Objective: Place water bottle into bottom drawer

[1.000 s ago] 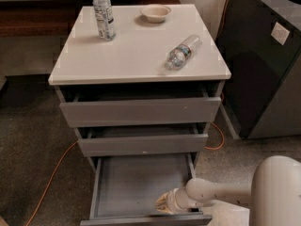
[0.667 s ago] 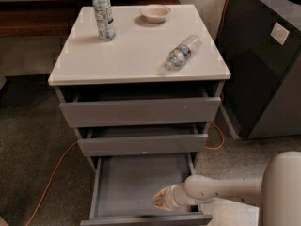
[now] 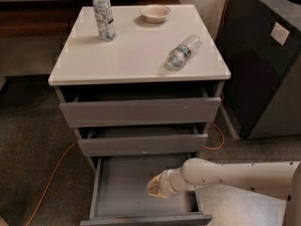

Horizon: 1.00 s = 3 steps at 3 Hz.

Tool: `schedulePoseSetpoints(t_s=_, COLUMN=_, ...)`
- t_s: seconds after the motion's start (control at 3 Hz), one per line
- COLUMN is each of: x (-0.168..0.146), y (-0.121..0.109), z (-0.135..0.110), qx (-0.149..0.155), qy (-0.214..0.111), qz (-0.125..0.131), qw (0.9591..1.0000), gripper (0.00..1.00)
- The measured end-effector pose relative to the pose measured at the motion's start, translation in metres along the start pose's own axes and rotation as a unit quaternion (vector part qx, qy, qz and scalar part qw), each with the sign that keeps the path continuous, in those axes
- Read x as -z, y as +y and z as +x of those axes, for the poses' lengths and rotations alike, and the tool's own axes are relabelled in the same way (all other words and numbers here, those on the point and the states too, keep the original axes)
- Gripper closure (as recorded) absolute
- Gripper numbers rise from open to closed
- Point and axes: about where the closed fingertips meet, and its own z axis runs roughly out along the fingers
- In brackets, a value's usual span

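Observation:
The water bottle point(image 3: 182, 53), small and clear with a dark label band, lies on its side on the white cabinet top point(image 3: 131, 55), near the right edge. The bottom drawer point(image 3: 127, 192) is pulled out and its plain grey inside shows. My gripper point(image 3: 155, 187) is at the end of the white arm point(image 3: 225, 175), which comes in from the right. It hangs inside the open bottom drawer, right of its middle, far below the bottle. I see nothing of the bottle in the gripper.
A taller clear bottle with a white cap point(image 3: 103, 13) stands at the top's back left, and a small bowl point(image 3: 155, 13) sits at the back. The two upper drawers point(image 3: 141, 111) are slightly ajar. A dark cabinet point(image 3: 263, 65) stands to the right. An orange cable point(image 3: 51, 178) runs across the floor.
My gripper has moved up. The water bottle on top has not moved.

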Motion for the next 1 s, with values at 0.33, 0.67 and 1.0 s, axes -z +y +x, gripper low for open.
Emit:
schedulePoseSetpoints(t_s=0.33, x=0.028, y=-0.019, z=-0.027, qx=-0.014, qy=0.003, qz=-0.011, qw=0.9998, gripper=0.46)
schedulePoseSetpoints(t_s=0.67, x=0.055, y=-0.025, z=-0.061, qx=-0.005, qy=0.016, qz=-0.012, qw=0.9998, gripper=0.23)
schedulePoseSetpoints(t_s=1.0, x=0.079, y=-0.021, z=-0.09, qx=0.02, qy=0.054, qz=-0.014, qw=0.9983, gripper=0.02)
